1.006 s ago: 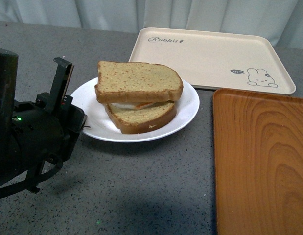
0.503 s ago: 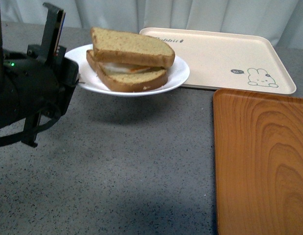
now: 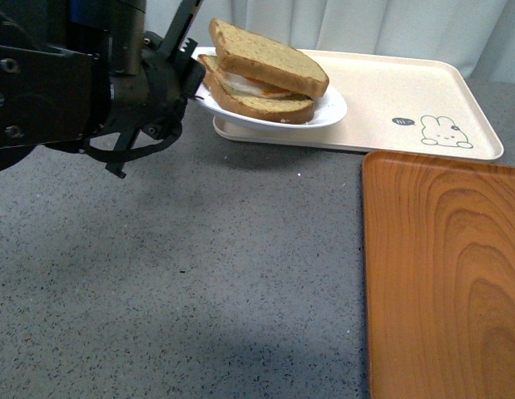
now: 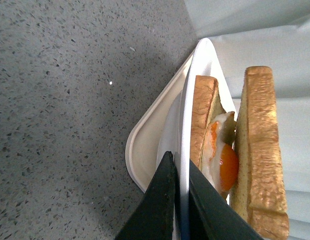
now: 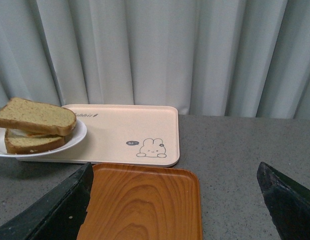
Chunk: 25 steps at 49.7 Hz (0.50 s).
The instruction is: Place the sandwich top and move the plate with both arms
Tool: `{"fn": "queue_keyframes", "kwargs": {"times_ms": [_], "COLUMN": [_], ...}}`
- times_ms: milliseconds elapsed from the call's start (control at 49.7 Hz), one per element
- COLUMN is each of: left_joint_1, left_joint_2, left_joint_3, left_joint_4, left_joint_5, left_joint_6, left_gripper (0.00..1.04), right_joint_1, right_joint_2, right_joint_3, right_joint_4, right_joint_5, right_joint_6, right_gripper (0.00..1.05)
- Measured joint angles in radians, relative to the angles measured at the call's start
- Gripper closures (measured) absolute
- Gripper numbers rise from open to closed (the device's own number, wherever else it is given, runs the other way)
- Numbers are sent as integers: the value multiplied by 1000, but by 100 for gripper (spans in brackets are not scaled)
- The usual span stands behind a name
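While held clear of the desk (image 3: 199, 291) near its far edge, left of centre: plate (image 3: 328, 112), white, round, tilted, overhanging the near left corner of the rabbit-print tray (image 3: 390, 96). Orange wood-grain tray (image 3: 444, 274): at the right edge, bare. Left gripper (image 4: 178, 192): clamped on the plate rim, one jaw above, one below. Right gripper (image 5: 175, 200): spread wide, holding nothing, well apart from the plate. Sandwich top (image 3: 269, 56): already seated on the egg (image 4: 226, 165) and lower slice (image 3: 257, 101). Handling advice: level the plate before travelling further, move slowly, keep the single-edge grip firm, lower flat to prevent the stack sliding off.
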Motion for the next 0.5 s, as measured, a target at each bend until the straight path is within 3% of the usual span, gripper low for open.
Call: {"fn": "queue_keyframes", "kwargs": {"times_ms": [503], "left_joint_1": [-26], "left_joint_2": [166], "left_joint_3": [283], "left_joint_4": [-121], "left_joint_5": [-34], "left_joint_6": [51], "left_gripper": [101], "right_joint_1": [0], "right_joint_2": [0], "right_joint_3": [0], "right_joint_4": [0], "right_joint_5": [0], "right_joint_6": [0], "right_gripper": [9]}}
